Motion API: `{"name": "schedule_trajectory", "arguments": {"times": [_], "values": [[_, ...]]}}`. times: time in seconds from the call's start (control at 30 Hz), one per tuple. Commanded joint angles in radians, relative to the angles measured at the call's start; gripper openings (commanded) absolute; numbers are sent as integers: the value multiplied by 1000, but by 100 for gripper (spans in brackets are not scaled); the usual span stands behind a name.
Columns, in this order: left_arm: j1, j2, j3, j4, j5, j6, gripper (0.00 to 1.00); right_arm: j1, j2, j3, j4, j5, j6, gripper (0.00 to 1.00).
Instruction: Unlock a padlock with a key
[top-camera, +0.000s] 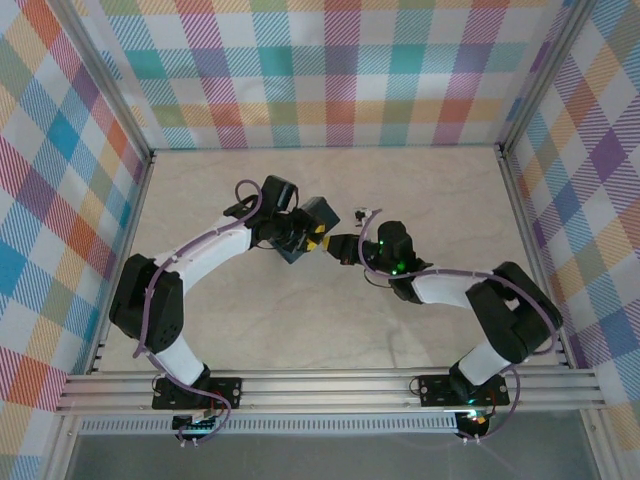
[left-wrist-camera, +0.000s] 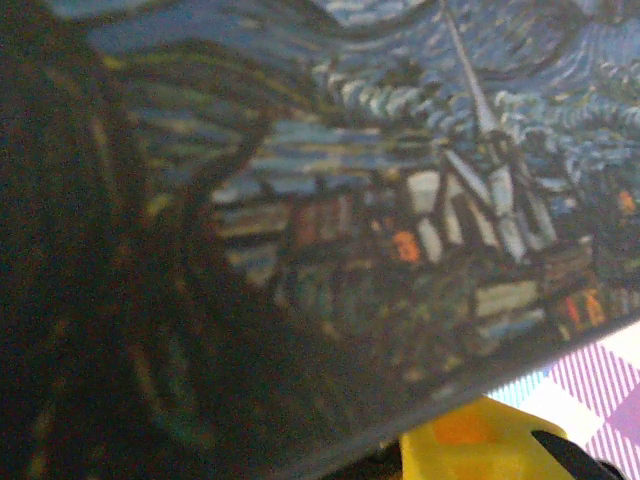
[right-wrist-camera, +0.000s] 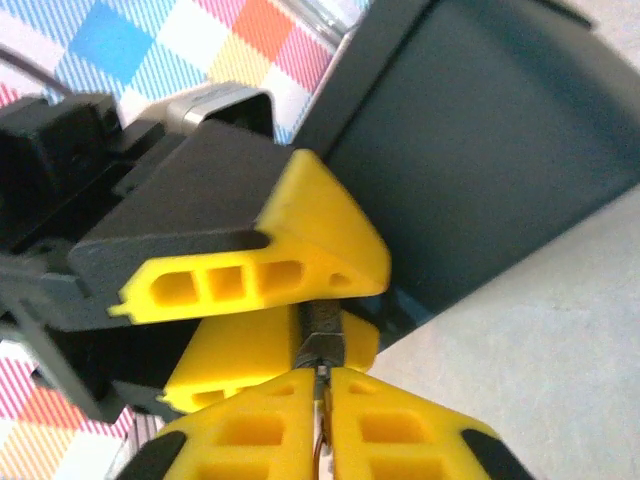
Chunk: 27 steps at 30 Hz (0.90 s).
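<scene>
Your right end effector (right-wrist-camera: 322, 395) pinches one key (right-wrist-camera: 321, 368); your left end effector (right-wrist-camera: 352, 308) clamps one padlock (right-wrist-camera: 321, 335) beside one painted tin (right-wrist-camera: 480, 150).

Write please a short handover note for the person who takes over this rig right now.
Left gripper: fingers appear shut on the padlock, close beside the painted tin.
Right gripper: shut on the key, whose tip meets the padlock.
Done: both things are gripped and the key is lined up at the lock.
Left: seat the key, turn it, free the shackle. Whether the key is in the keyhole cannot be seen.
</scene>
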Motion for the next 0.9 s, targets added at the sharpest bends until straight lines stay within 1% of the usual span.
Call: {"name": "schedule_trajectory", "arguments": {"times": [0.0, 0.03, 0.1, 0.2, 0.23, 0.3, 0.33, 0.37, 0.43, 0.5, 0.57, 0.6, 0.63, 0.7, 0.73, 0.8, 0.87], "values": [[3, -36, 16, 15, 31, 29, 0, 37, -153, 29, -213, -57, -171, 24], [3, -38, 19, 6, 29, 33, 0, 31, -184, 28, -309, -54, -222, 29], [3, -34, 21, -4, 28, 38, 0, 18, -235, 26, -461, -58, -326, 34], [4, -31, 28, -19, 28, 43, 0, -15, -312, 13, -600, -57, -428, 39], [4, -29, 34, -23, 29, 46, 0, -24, -341, 5, -636, -38, -469, 40], [3, -21, 50, -39, 37, 59, 0, -30, -392, -5, -686, 20, -554, 39], [3, -15, 62, -51, 46, 68, 0, -31, -414, -10, -701, 46, -601, 37], [3, -7, 76, -68, 56, 83, 0, -31, -431, -19, -699, 70, -648, 33], [3, 14, 121, -131, 78, 120, 0, -32, -449, -50, -636, 131, -722, 28], [3, 39, 169, -197, 90, 165, 0, -30, -445, -111, -470, 159, -803, 25], [3, 53, 204, -242, 99, 192, 0, -27, -420, -169, -278, 151, -914, 22], [3, 61, 220, -260, 106, 203, 0, -24, -403, -180, -219, 132, -949, 21], [3, 68, 235, -278, 109, 212, 0, -21, -385, -176, -186, 109, -992, 19], [3, 74, 251, -298, 115, 221, 0, 6, -352, -173, -123, 118, -1086, 18], [3, 75, 254, -302, 116, 223, 0, 16, -341, -168, -89, 138, -1109, 18], [3, 74, 255, -314, 112, 228, 0, 22, -334, -162, -55, 164, -1134, 26], [3, 78, 258, -321, 114, 235, 0, 30, -336, -160, -38, 189, -1170, 29]]}}
